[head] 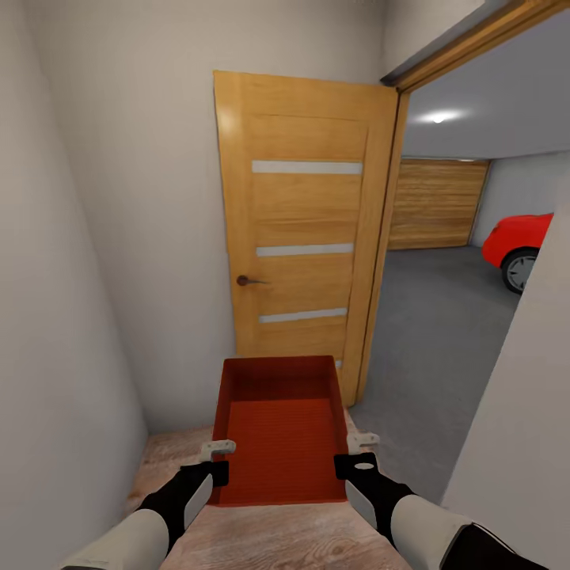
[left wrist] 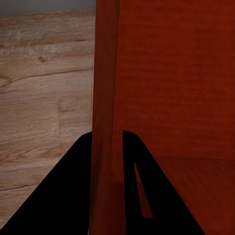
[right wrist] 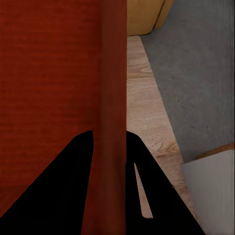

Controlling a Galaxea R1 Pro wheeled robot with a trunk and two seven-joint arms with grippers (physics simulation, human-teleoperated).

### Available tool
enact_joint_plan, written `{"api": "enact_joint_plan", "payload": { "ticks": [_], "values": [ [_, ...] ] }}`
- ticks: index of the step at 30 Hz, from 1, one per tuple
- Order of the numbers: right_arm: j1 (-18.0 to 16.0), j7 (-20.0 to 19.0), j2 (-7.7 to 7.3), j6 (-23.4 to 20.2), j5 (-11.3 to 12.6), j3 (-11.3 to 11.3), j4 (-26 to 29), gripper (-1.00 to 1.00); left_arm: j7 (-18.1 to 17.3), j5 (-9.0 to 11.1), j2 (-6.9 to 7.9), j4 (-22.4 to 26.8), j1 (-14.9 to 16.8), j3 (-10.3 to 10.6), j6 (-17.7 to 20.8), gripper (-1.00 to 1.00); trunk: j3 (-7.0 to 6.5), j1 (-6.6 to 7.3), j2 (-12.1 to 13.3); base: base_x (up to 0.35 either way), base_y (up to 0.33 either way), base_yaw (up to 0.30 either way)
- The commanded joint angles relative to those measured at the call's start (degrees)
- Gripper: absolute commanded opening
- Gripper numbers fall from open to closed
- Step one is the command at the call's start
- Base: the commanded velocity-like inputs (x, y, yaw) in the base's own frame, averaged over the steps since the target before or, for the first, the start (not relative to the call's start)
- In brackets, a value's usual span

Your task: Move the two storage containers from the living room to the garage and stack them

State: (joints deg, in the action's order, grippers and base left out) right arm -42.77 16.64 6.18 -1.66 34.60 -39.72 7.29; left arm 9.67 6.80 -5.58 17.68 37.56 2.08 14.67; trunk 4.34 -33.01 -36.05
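I hold one orange-red storage container (head: 281, 439) level in front of me, above light wood planks. My left gripper (head: 215, 459) is shut on its left wall and my right gripper (head: 356, 453) is shut on its right wall. In the left wrist view the dark fingers (left wrist: 63, 196) straddle the container's wall (left wrist: 105, 98). The right wrist view shows the same grip, fingers (right wrist: 63, 196) on either side of the wall (right wrist: 113, 73). The bin is empty. The second container is out of view. Through the doorway ahead lies the garage's dark grey floor (head: 435, 340).
An open wooden door with pale stripes (head: 305, 222) stands just beyond the bin. A red car (head: 518, 241) and a wooden garage door (head: 435, 204) lie past the doorway. White walls close in on the left (head: 55, 317) and right (head: 522, 443). Wood planks (head: 269, 538) lie underfoot.
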Motion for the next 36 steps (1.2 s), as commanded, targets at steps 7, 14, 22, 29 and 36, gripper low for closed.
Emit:
{"api": "enact_joint_plan", "payload": {
  "ticks": [7,14,22,29,36],
  "values": [
    [0.0,0.1,-0.02,-0.1,1.2,0.2,-0.6,-1.0,0.5,-0.6,0.08,0.3,0.1,-0.9,-1.2,-1.0,0.1,-0.02,-0.1,0.118,0.143,-0.286],
    [0.0,0.1,-0.02,-0.1,1.2,0.2,-0.6,-1.0,0.5,-0.7,0.13,0.3,0.1,-0.9,-1.2,-1.0,0.1,-0.02,-0.1,0.18,0.191,-0.286],
    [0.0,0.1,-0.02,-0.1,1.2,0.2,-0.6,-1.0,0.5,-0.7,0.13,0.3,0.1,-0.9,-1.2,-1.0,0.1,-0.02,-0.1,0.018,0.014,-0.071],
    [0.0,0.1,-0.08,-0.1,1.2,0.2,-0.6,-1.0,0.5,-0.7,0.13,0.3,0.1,-0.9,-1.2,-1.0,0.1,-0.02,-0.1,0.0,0.0,-0.001],
    [0.0,0.1,-0.11,-0.1,1.2,0.2,-0.6,-1.0,0.5,-0.7,0.13,0.3,0.1,-0.9,-1.3,-1.0,0.1,-0.02,-0.1,0.0,0.0,0.0]
  ]
}}
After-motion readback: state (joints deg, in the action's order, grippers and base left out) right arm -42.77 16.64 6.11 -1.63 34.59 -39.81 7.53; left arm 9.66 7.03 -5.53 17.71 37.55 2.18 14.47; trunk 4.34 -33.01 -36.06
